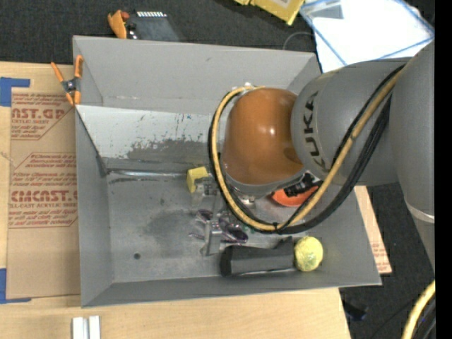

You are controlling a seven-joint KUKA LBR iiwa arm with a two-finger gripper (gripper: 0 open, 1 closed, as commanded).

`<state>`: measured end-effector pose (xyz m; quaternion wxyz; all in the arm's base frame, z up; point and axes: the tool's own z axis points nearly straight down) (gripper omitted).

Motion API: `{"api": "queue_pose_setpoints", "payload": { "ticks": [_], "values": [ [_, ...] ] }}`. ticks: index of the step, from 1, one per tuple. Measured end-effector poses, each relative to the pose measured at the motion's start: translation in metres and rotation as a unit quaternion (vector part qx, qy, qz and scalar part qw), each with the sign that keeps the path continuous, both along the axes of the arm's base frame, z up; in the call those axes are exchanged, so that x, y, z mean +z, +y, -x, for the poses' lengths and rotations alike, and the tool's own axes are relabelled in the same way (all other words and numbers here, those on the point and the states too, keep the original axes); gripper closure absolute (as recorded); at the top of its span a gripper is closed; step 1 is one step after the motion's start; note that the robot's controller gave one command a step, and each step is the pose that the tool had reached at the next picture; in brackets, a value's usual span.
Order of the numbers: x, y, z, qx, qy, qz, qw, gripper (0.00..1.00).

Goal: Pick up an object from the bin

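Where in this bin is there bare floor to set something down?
The left half of the bin floor is bare, bordered by the left wall, the small yellow block and the purplish bits. The right is crowded: the arm's orange cover overhead, with a black cylinder and a yellow-green ball along the front wall.

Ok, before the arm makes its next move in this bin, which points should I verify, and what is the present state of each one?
1. The arm inside the bin walls, its orange wrist cover away from the rim: ok.
2. What lies under the cover: cannot tell, hidden.
3. The small yellow block in full view, left of the cover: ok.
4. The black cylinder flat along the near wall: ok.
5. The yellow-green ball apart from the cylinder: not ok, it lies against its right end.
6. The orange thing half under the arm, what it is: cannot tell.
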<state>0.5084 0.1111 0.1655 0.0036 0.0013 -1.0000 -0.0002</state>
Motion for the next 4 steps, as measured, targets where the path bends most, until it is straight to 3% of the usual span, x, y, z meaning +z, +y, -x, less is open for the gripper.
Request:
{"api": "queue_pose_setpoints", "payload": {
  "ticks": [1,2,3,4],
  "values": [
    [0.004,-0.001,-0.002,-0.001,-0.0037,-0.001,1.0000,0.00],
    [-0.079,-0.060,0.008,-0.010,-0.0077,-0.002,0.9999,0.00],
    [-0.059,-0.062,0.014,-0.071,-0.0048,-0.002,0.9974,0.00],
    [-0.044,-0.067,0.013,-0.145,-0.0071,-0.002,0.9893,0.00]
  ]
}}
